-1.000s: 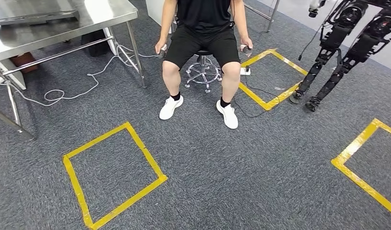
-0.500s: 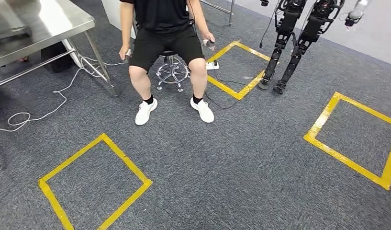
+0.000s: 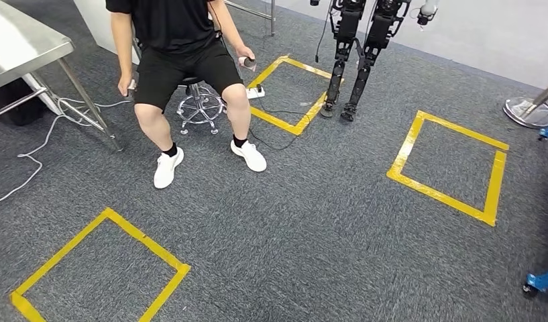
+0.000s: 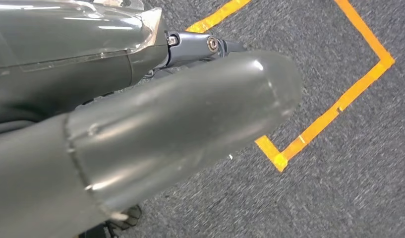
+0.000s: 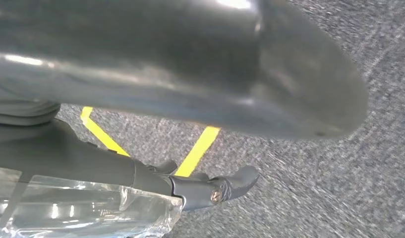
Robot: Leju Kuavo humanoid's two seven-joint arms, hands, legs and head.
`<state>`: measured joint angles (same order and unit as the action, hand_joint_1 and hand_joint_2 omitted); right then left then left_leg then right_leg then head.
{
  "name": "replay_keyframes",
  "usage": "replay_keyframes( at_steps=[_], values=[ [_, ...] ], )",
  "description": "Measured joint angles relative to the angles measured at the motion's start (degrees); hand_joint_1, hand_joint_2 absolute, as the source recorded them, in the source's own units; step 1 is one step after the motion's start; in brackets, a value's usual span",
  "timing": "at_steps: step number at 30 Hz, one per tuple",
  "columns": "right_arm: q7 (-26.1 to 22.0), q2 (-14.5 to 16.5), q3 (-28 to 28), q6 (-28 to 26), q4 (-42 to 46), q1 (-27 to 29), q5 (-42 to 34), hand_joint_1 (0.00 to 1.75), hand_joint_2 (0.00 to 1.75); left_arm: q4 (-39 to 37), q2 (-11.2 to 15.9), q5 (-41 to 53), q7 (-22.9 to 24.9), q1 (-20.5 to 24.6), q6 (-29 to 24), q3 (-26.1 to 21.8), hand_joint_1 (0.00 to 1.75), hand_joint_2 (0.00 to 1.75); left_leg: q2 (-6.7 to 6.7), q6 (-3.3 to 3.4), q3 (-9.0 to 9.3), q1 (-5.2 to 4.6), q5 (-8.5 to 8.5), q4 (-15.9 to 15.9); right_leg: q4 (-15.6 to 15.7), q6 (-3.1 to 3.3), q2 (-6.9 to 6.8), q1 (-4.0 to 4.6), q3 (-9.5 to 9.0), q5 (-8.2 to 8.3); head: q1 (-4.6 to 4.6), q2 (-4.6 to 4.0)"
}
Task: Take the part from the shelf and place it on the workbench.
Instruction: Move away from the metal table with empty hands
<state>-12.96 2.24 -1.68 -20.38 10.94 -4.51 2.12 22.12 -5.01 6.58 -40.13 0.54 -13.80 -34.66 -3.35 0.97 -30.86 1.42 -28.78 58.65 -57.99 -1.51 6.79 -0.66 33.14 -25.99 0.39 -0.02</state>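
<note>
- Head view: a seated person [image 3: 180, 67] on a stool [image 3: 199, 107] at upper left; steel workbench [image 3: 19, 43] corner at the left edge. Three yellow tape squares on the carpet: lower left [image 3: 96, 268], upper centre [image 3: 288, 94], right [image 3: 449, 164]. One legged robot [image 3: 355, 47] stands at top centre. One white cable [image 3: 29, 168] trails at left. A bit of the blue shelf frame shows at the right edge; no part is visible here.
- Left wrist view: left hand [image 4: 155, 134], thick grey thumb across the frame, clear wrapped material [image 4: 76, 25] at upper left; whether it grips anything I cannot tell.
- Right wrist view: right hand [image 5: 200, 84]; clear wrapping [image 5: 81, 208] at lower left, possibly the part; grasp uncertain.
- Judged step: travelling between stations; next move calls for bringing the shelf squarely into view.
</note>
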Motion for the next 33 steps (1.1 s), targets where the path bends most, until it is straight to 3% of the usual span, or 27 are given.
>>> replay_keyframes(
  at_steps=[2,4,6,7,8,10,11,13,15,16,18,20,21,22,24,26,28,29,31,33],
  values=[
    [0.51,-0.25,-0.01,0.10,-0.01,0.06,0.35,0.00,0.00,0.37,-0.25,-0.06,-0.01,0.03,-0.35,-0.07,0.00,0.00,1.37,0.85,0.01,-0.01,0.51,-0.53,-1.61,-0.41,-1.67,0.05,1.24,-0.79,0.15,-0.01],
    [0.91,-0.40,-0.01,0.22,-0.01,-0.07,0.53,0.00,0.00,0.51,-0.44,-0.19,-0.02,-0.16,-0.92,-0.19,0.00,0.00,3.06,1.39,-0.07,-0.07,0.73,-0.80,-7.38,-0.11,-4.67,-0.01,4.18,-3.68,0.45,-0.01],
    [1.06,-0.43,-0.01,0.26,-0.01,-0.09,0.52,0.00,0.00,0.57,-0.52,-0.29,-0.02,-0.48,-1.24,-0.33,0.00,0.00,4.80,1.57,-0.21,-0.25,0.69,-0.78,-14.28,-0.03,-5.77,-0.17,7.44,-6.41,0.59,-0.01],
    [1.11,-0.43,-0.01,0.24,-0.01,0.05,0.44,0.00,0.00,0.58,-0.55,-0.28,-0.02,-0.55,-1.28,-0.40,0.00,0.00,5.58,1.57,-0.26,-0.28,0.67,-0.76,-15.80,-0.30,-5.98,-0.25,7.98,-6.75,0.60,-0.01],
    [1.15,-0.43,0.00,0.19,-0.01,0.26,0.32,0.00,0.00,0.59,-0.57,-0.27,-0.02,-0.55,-1.27,-0.45,0.00,0.00,6.27,1.56,-0.27,-0.29,0.65,-0.75,-15.21,-0.75,-6.22,-0.35,7.39,-6.29,0.63,-0.01],
    [1.14,-0.43,0.06,0.04,-0.01,0.54,-0.01,0.00,0.00,0.61,-0.58,-0.08,-0.02,-0.46,-1.10,-0.49,0.00,0.00,7.53,1.34,-0.08,-0.31,0.53,-0.72,-8.25,-1.68,-7.98,-0.55,3.11,-3.76,0.66,-0.01],
    [1.06,-0.41,0.13,-0.02,-0.01,0.54,-0.15,0.00,0.00,0.62,-0.56,0.04,-0.02,-0.43,-0.99,-0.49,0.00,0.00,8.08,1.13,0.04,-0.47,0.40,-0.67,-4.41,-1.82,-9.47,-0.53,0.96,-2.71,0.69,-0.01],
    [0.74,-0.39,0.30,-0.05,-0.01,0.38,-0.39,0.00,0.00,0.63,-0.47,0.26,-0.02,-0.29,-0.87,-0.49,0.00,0.00,9.17,0.48,0.37,-0.84,0.09,-0.60,-0.30,-1.25,-11.20,-0.27,-1.26,-1.73,0.52,-0.01],
    [0.46,-0.41,0.43,-0.05,-0.01,0.48,-0.53,0.00,0.00,0.63,-0.41,0.33,-0.02,0.07,-0.92,-0.48,0.00,0.00,10.31,-0.24,0.72,-0.84,-0.15,-0.60,-0.03,-0.33,-10.13,-0.04,-1.14,-1.57,0.32,-0.01],
    [0.39,-0.40,0.47,-0.05,-0.02,0.65,-0.55,0.00,0.00,0.63,-0.39,0.29,-0.02,0.28,-0.96,-0.48,0.00,0.00,10.04,-0.63,0.79,-0.62,-0.44,-0.37,0.05,0.07,-9.52,-0.26,-1.17,-1.45,0.28,-0.01],
    [0.28,-0.47,0.54,-0.04,-0.03,0.89,-0.55,0.00,0.00,0.63,-0.40,0.15,-0.03,0.50,-1.08,-0.43,0.00,0.00,7.40,-1.26,-0.18,-0.20,-2.68,2.45,0.27,0.97,-8.28,-0.73,-1.42,-1.09,0.18,-0.01],
    [0.25,-0.50,0.56,-0.02,-0.03,0.93,-0.51,0.00,0.00,0.60,-0.34,-0.01,-0.03,0.25,-1.32,-0.45,0.00,0.00,4.22,-1.48,-3.31,-0.01,-6.67,9.51,0.27,1.59,-6.94,-0.74,-1.32,-0.84,0.04,0.00],
    [0.24,-0.48,0.57,-0.01,-0.03,0.97,-0.48,0.00,0.00,0.57,-0.29,-0.13,-0.02,0.07,-1.47,-0.48,0.00,0.00,3.59,-1.54,-5.05,0.01,-8.16,13.13,0.25,1.75,-6.19,-0.63,-1.26,-0.77,0.02,0.00],
    [0.24,-0.44,0.58,0.00,-0.04,1.06,-0.46,0.00,0.00,0.53,-0.25,-0.25,-0.02,-0.05,-1.60,-0.52,0.00,0.00,3.33,-1.58,-6.19,0.03,-8.49,15.24,0.22,1.80,-5.39,-0.56,-1.25,-0.74,0.01,0.00],
    [0.26,-0.40,0.60,0.01,-0.05,1.24,-0.39,0.00,0.00,0.49,-0.21,-0.44,-0.02,-0.11,-1.70,-0.53,0.00,0.00,3.17,-1.59,-5.82,0.15,-6.04,13.64,0.15,1.80,-3.89,-0.55,-1.37,-0.73,0.01,-0.01],
    [0.31,-0.38,0.61,0.02,-0.07,1.26,-0.25,0.00,0.00,0.48,-0.19,-0.60,-0.02,-0.09,-1.77,-0.55,0.00,0.00,1.64,-1.45,-2.50,0.53,-1.99,6.16,0.02,1.71,-2.38,-0.60,-1.45,-0.71,0.01,-0.01],
    [0.39,-0.36,0.61,0.03,-0.08,1.16,-0.09,0.00,0.00,0.44,-0.19,-0.84,-0.01,-0.11,-1.95,-0.63,0.00,0.00,-0.48,-1.24,-0.32,0.66,-0.21,1.01,-0.25,1.18,-1.11,-0.35,-1.04,-0.63,0.02,-0.01],
    [0.45,-0.35,0.61,0.03,-0.08,1.16,0.00,0.00,0.00,0.43,-0.19,-0.94,-0.01,-0.10,-2.13,-0.70,0.00,0.00,-0.94,-1.07,-0.26,0.53,-0.41,0.67,-0.29,0.81,-0.69,-0.26,-0.73,-0.53,0.04,-0.01],
    [0.56,-0.37,0.60,0.03,-0.10,1.31,0.21,0.00,0.00,0.41,-0.21,-1.01,0.00,-0.01,-2.59,-0.91,0.00,0.00,0.03,-0.31,-0.34,0.08,-0.03,0.40,-0.01,-0.17,0.38,-0.25,0.02,-0.18,0.03,-0.01],
    [0.59,-0.40,0.62,0.03,-0.14,1.49,0.35,0.00,0.00,0.41,-0.31,-0.98,-0.01,0.14,-2.95,-1.10,0.00,0.00,1.45,0.83,-0.29,0.00,0.49,-0.14,-1.25,-0.64,-0.78,-0.24,1.06,-0.80,0.11,-0.01]
  ],
)
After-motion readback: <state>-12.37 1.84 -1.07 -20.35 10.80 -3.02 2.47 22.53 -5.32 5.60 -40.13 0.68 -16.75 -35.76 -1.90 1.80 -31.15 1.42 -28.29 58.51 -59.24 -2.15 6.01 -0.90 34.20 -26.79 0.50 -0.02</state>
